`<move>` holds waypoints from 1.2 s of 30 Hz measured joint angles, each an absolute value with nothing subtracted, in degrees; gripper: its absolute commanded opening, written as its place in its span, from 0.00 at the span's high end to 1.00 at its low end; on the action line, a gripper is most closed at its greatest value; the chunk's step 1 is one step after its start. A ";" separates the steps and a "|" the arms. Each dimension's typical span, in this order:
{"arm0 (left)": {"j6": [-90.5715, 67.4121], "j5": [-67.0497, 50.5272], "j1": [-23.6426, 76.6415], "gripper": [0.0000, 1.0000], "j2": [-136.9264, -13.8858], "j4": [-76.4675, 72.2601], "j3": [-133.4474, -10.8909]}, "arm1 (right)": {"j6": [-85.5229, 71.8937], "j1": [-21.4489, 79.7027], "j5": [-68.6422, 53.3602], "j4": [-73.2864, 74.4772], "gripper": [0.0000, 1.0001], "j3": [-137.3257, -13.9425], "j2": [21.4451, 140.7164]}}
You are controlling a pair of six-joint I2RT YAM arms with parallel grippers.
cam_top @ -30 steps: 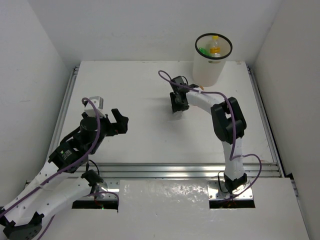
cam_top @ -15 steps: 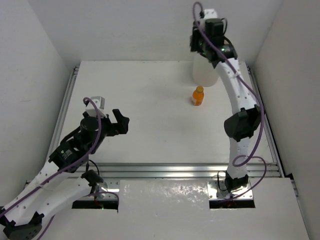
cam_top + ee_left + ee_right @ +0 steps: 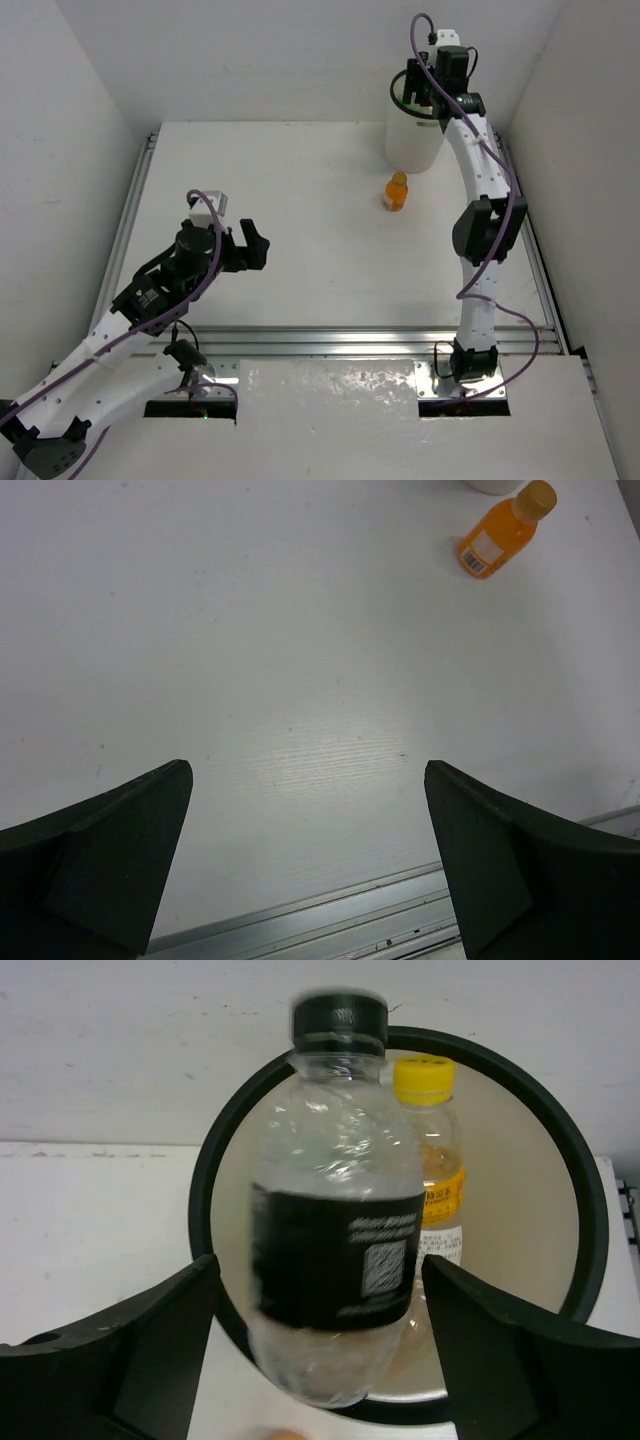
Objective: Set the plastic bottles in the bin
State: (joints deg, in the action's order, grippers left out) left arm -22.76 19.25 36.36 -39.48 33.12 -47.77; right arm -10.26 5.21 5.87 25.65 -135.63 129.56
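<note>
Up at the upper right of the overhead view, the right gripper (image 3: 418,92) hangs above the bin (image 3: 592,1215); a second ago it was down at the middle of the table (image 3: 300,180). Its wrist view shows the jaws spread wide, with the clear black-capped bottle (image 3: 335,1260) blurred and loose between them over the bin's mouth. That looks like a release under way, so this bottle is probably about to join the yellow-capped bottle (image 3: 437,1160) already inside. With the arm lifted away, an orange bottle (image 3: 397,190) shows upright on the table just below the bin, and it looks to be the only one left out. At lower left, the left gripper (image 3: 308,770) sits a little further right than before, its jaws apart and empty.
</note>
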 measured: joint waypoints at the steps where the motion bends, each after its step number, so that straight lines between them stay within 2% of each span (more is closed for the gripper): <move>1: -22.72 18.98 36.36 0.00 -39.48 32.99 -47.77 | -10.22 4.99 5.74 25.69 0.12 -136.20 130.39; 2: -22.70 18.68 36.36 0.00 -39.48 32.86 -47.77 | -10.17 4.95 5.69 25.61 0.01 -136.90 131.26; 6: -22.48 17.61 36.34 0.00 -39.83 32.45 -47.77 | -10.24 4.97 5.28 25.26 0.01 -136.35 131.83; 10: -22.33 17.26 36.32 0.00 -40.01 32.40 -47.77 | -10.22 5.67 5.06 25.23 0.01 -128.73 125.82; 13: -22.35 17.28 36.27 0.00 -39.51 32.38 -47.75 | -10.26 7.44 5.43 25.21 0.01 -116.46 115.31; 18: -22.33 17.28 35.99 0.00 -38.22 32.36 -47.66 | -10.79 15.31 9.04 16.43 0.01 -87.74 92.73; 21: -22.33 17.23 35.90 0.00 -38.22 32.36 -47.64 | -12.16 18.55 8.97 8.40 0.01 -73.82 85.93; 25: -22.33 17.02 35.90 0.00 -38.09 32.32 -47.44 | -12.88 17.41 9.50 -0.21 0.01 -63.75 89.36; 33: -22.31 16.47 35.90 0.00 -37.58 32.18 -47.18 | -12.69 16.25 13.47 -6.50 0.02 -62.92 105.21; 35: -22.31 16.29 35.90 0.00 -37.60 32.12 -47.18 | -12.69 16.03 14.55 -7.05 0.05 -64.77 108.51; 36: -22.31 16.23 35.90 0.00 -37.60 32.12 -47.18 | -12.69 15.86 14.92 -7.42 0.16 -65.73 109.89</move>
State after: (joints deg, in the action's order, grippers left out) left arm -22.31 16.23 35.90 -37.60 32.12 -47.18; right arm -12.69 15.86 14.92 -7.42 -65.73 109.89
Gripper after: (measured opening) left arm 0.996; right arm 0.967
